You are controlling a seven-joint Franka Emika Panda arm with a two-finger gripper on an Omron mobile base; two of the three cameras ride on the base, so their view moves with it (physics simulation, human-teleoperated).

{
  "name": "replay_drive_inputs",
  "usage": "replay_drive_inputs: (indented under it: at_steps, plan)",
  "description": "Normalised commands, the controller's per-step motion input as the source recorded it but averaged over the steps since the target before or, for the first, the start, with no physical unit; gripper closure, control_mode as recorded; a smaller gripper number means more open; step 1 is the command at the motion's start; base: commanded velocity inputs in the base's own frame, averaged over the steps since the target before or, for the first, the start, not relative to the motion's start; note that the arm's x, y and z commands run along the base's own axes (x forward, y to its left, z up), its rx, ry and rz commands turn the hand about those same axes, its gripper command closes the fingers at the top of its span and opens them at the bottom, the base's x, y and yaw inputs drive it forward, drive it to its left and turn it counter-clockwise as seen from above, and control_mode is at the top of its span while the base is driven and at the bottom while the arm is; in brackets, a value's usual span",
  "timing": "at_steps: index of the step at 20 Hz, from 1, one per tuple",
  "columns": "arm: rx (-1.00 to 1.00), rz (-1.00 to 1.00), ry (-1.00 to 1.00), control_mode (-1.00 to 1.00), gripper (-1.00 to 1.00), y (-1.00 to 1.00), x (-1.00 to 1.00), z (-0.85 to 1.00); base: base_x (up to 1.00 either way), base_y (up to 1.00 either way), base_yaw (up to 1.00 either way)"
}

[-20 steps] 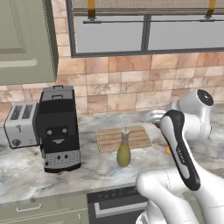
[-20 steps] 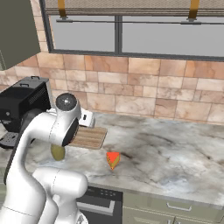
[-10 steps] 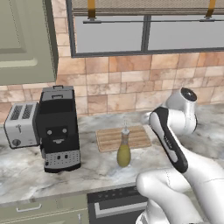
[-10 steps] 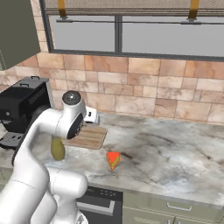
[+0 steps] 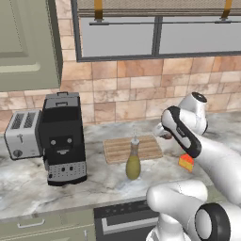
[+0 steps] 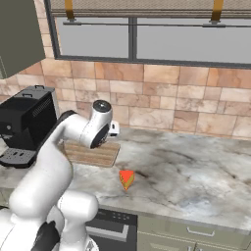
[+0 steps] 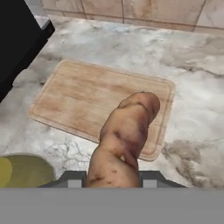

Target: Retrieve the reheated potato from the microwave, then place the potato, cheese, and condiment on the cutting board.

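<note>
Potato (image 7: 124, 140) fills the middle of the hand view, a brown, speckled, oblong lump gripped at its lower end by the pincer (image 7: 111, 178), whose jaws are clenched on it from both sides. It hangs above the right half of the cutting board (image 7: 83, 98), which lies flat on the marbled bench (image 7: 192, 78) with its slats running lengthwise; whether the potato touches the wood cannot be told.

From the left base view the arm reaches over the right end of the cutting board (image 5: 117, 147), with the pincer (image 5: 164, 133) and the brown lump just at that end. The condiment (image 5: 133, 162), an olive-yellow bottle with a slim neck and pale cap, stands upright on the bench at the board's front edge, near its middle. The cheese (image 5: 186, 163), an orange wedge with a reddish edge, lies on the bench to the right of the board, apart from it and partly behind the arm. A black coffee machine (image 5: 62, 139) stands left of the board, and a silver toaster (image 5: 21, 133) sits beside it, further left.

In the right base view the cheese (image 6: 127, 179) rests on the bench in front of the board's right corner, clear of the wood.
</note>
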Motion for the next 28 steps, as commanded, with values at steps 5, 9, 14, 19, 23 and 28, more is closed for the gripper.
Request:
replay_drive_inputs:
  at_steps: [5,9,14,19,23,28]
  plan:
    - [-0.02,0.02,0.1,-1.0,1.0,0.0,0.49,-0.25,0.0,0.0,0.0]
    - [0.0,0.01,0.01,-1.0,1.0,0.0,0.32,-0.37,0.0,0.0,0.0]
    - [0.0,0.01,0.0,-1.0,1.0,-0.02,0.33,-0.39,0.0,0.0,0.0]
    - [0.0,0.01,0.0,-1.0,1.0,0.0,0.34,-0.44,0.0,0.0,0.0]
    - [0.0,0.04,0.04,-1.0,1.0,0.0,0.31,-0.34,0.0,0.0,0.0]
    - [0.0,0.04,0.03,-1.0,1.0,0.0,0.23,-0.31,0.0,0.0,0.0]
